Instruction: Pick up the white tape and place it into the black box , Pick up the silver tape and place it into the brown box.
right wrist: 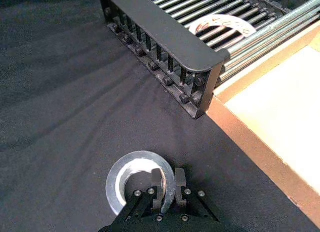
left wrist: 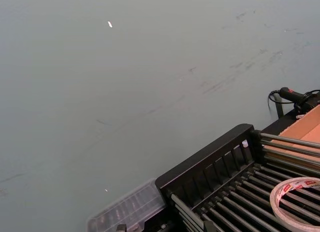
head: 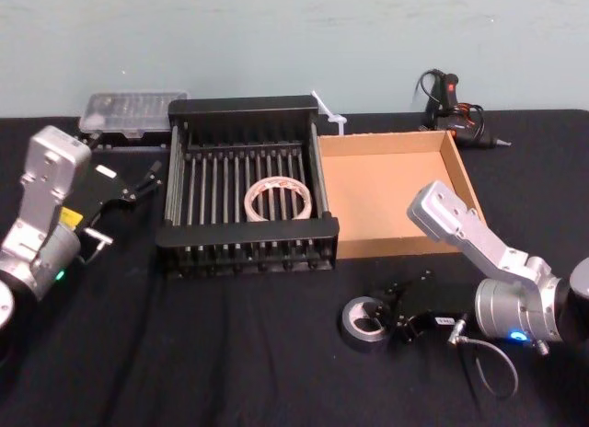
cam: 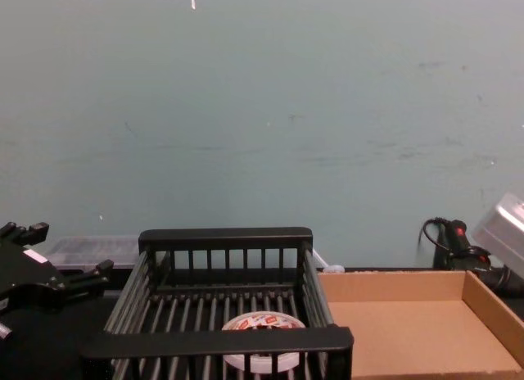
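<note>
The flat white tape roll (cam: 262, 319) with the red-and-white label is seen lying on the barred floor of the black slatted crate (head: 244, 234), at the centre of the head view, so that half of the task is judged done. The smaller dark grey-silver tape roll (head: 363, 321) is found flat on the black tablecloth (head: 184, 353), lower right of centre, just below the shallow brown cardboard tray (head: 386, 192). The right gripper (right wrist: 169, 176) is set low at that roll, one finger inside the core and one outside, drawn together on the roll's wall; the wall is pinched so that the ring can be lifted, though it is not yet raised. The left gripper (head: 129, 204) is parked at the left edge beside the crate, fingers spread, held clear of the working arm's path
</note>
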Controlling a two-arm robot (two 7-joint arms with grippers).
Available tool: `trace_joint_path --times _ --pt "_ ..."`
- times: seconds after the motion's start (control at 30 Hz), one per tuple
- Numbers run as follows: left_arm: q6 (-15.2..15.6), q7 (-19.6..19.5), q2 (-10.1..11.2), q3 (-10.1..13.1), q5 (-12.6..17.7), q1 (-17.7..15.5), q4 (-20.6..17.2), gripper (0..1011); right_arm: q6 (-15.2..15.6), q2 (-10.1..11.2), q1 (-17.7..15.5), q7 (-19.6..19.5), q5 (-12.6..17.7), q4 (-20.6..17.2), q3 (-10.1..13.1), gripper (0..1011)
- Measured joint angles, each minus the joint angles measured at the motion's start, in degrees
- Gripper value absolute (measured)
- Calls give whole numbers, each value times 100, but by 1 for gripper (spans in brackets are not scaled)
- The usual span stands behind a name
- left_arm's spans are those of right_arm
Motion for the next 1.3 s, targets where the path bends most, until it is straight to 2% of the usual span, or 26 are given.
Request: trace_joint_path --times 0.37,0.8,0.93,1.3 --pt "0 0 0 0 0 0 0 1001 -87 32 -5 98 114 -9 47 157" --pt "0 0 0 0 0 0 0 1001 -195 26 -41 -265 388 -85 421 157" --pt "0 0 0 0 0 0 0 1001 -202 -46 4 -436 418 -22 546 157" --pt "0 0 0 0 0 0 0 1001 -184 -443 318 -980 421 393 907 157"
